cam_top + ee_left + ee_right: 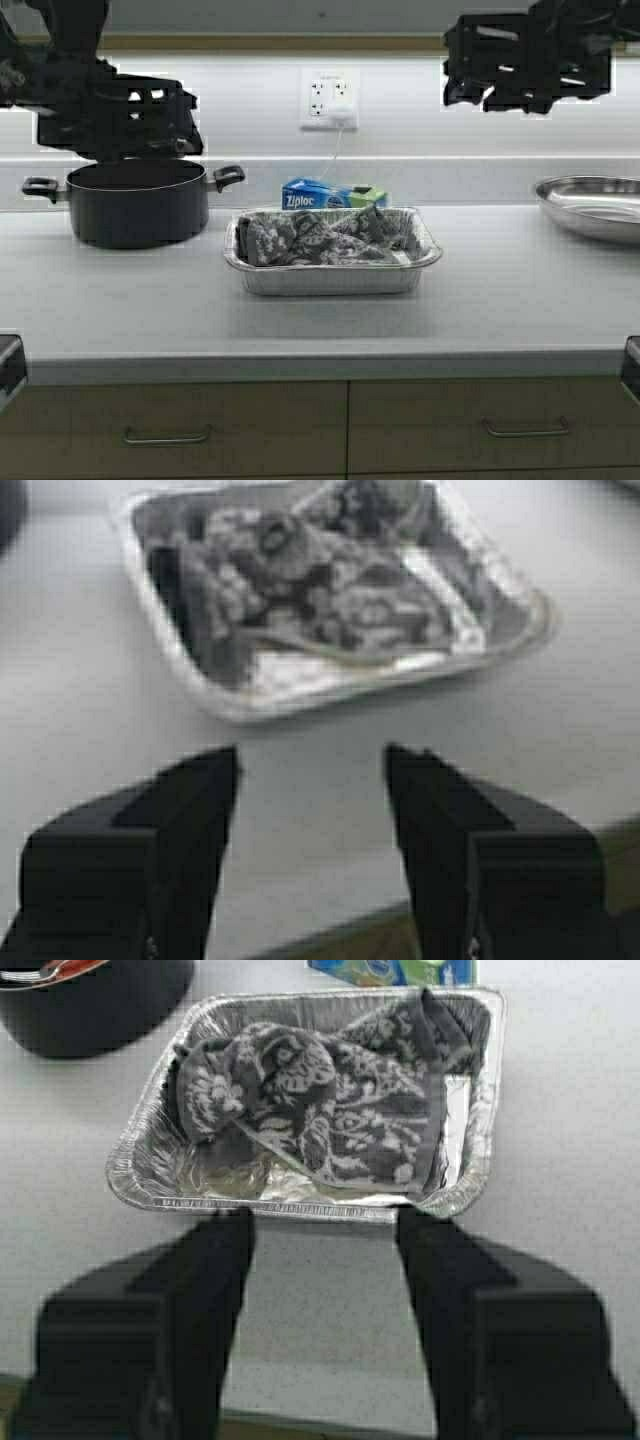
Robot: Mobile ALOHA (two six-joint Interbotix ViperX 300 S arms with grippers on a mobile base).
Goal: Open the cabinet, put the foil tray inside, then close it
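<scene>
on counter (pixel 500 300), cloth-filled foil tray (pixel 333 275)

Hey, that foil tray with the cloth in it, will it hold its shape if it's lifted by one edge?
Probably not well: the foil tray has thin ribbed walls, so it may flex or dent. The patterned cloth looks light, so weight is likely small. On the smooth counter it would probably slide.

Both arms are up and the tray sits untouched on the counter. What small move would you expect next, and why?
Probably both tools come down to counter level, one on either side of the tray. The foil tray rests on the counter, ungripped, holding a patterned cloth. Both the right and the left tool are open, holding nothing, raised above the counter.
</scene>
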